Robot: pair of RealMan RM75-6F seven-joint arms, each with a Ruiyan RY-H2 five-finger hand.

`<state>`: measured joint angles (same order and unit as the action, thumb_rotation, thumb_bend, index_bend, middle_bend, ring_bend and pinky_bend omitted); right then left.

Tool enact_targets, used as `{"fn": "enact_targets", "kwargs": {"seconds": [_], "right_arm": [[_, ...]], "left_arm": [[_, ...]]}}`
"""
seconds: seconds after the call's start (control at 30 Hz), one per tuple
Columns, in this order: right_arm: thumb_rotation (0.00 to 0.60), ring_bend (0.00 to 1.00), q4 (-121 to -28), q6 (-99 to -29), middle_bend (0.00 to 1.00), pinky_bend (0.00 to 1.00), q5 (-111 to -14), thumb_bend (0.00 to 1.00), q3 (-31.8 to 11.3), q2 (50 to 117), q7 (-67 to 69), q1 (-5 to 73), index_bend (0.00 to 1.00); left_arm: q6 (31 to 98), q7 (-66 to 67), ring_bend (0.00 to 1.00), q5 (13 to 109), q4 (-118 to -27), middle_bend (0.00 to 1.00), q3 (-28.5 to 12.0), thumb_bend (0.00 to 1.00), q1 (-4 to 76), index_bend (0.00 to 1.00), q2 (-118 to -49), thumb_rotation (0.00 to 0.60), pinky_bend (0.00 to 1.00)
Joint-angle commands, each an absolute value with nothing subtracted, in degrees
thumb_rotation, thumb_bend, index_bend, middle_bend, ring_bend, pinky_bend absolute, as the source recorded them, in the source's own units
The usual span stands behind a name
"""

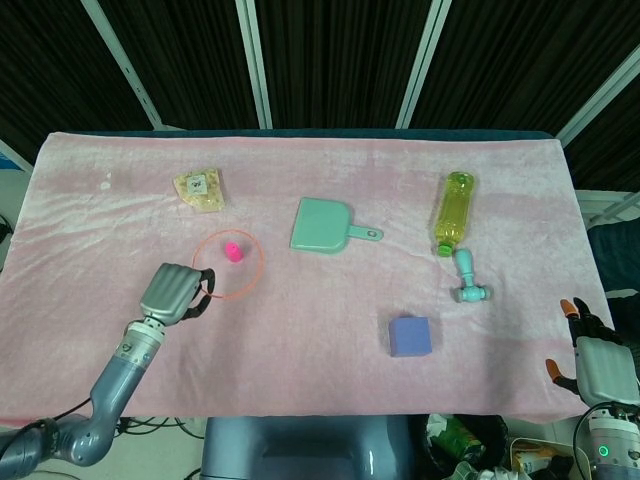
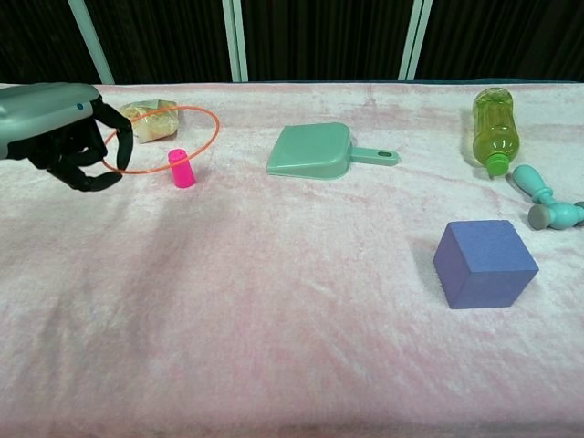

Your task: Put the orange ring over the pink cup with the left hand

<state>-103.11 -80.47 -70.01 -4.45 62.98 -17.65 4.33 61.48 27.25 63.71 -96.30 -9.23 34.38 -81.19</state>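
The thin orange ring [image 1: 248,280] [image 2: 208,137] hangs in the air, pinched at its left rim by my left hand [image 1: 174,294] [image 2: 62,133]. The small pink cup [image 1: 232,251] [image 2: 181,169] stands upright on the pink cloth. In the head view the cup shows inside the ring's outline; in the chest view the ring's near rim crosses in front of the cup. My right hand [image 1: 592,358] rests at the table's right front corner, fingers apart, holding nothing.
A wrapped snack packet [image 1: 200,190] lies behind the cup. A green dustpan [image 1: 325,226] sits mid-table. At the right are a yellow bottle [image 1: 452,210], a teal toy hammer [image 1: 468,279] and a blue cube [image 1: 410,336].
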Motion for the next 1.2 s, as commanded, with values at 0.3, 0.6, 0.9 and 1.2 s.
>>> {"fn": "enact_targets", "kwargs": {"seconds": [0.3, 0.6, 0.9, 1.2], "right_arm": [[0.600, 0.13, -103.0, -80.4, 0.03, 0.22, -69.6, 0.23, -4.6, 63.0, -17.6, 4.4, 0.06], [0.600, 0.13, -103.1, -80.1, 0.03, 0.22, -69.2, 0.23, -4.6, 62.9, -17.6, 4.4, 0.06], [0.600, 0.13, -103.3, -79.9, 0.03, 0.22, -68.6, 0.23, -4.7, 62.8, -18.1, 4.5, 0.06], [0.600, 0.13, -103.3, -80.0, 0.03, 0.22, -68.5, 0.23, -4.7, 62.9, -18.3, 4.6, 0.06]], "left_arm": [[54.5, 28.9, 0.95, 54.6, -83.5, 0.95, -13.6, 0.46, 41.4, 0.68, -87.2, 0.600, 0.91], [50.7, 27.7, 0.95, 51.4, -76.0, 0.95, -12.8, 0.45, 43.6, 0.62, -91.4, 0.600, 0.91], [44.7, 26.4, 0.95, 49.7, -73.9, 0.95, -11.1, 0.31, 45.5, 0.48, -91.6, 0.600, 0.91], [45.0, 24.3, 0.95, 51.0, -77.7, 0.95, -10.2, 0.31, 45.2, 0.46, -89.0, 0.600, 0.91]]}}
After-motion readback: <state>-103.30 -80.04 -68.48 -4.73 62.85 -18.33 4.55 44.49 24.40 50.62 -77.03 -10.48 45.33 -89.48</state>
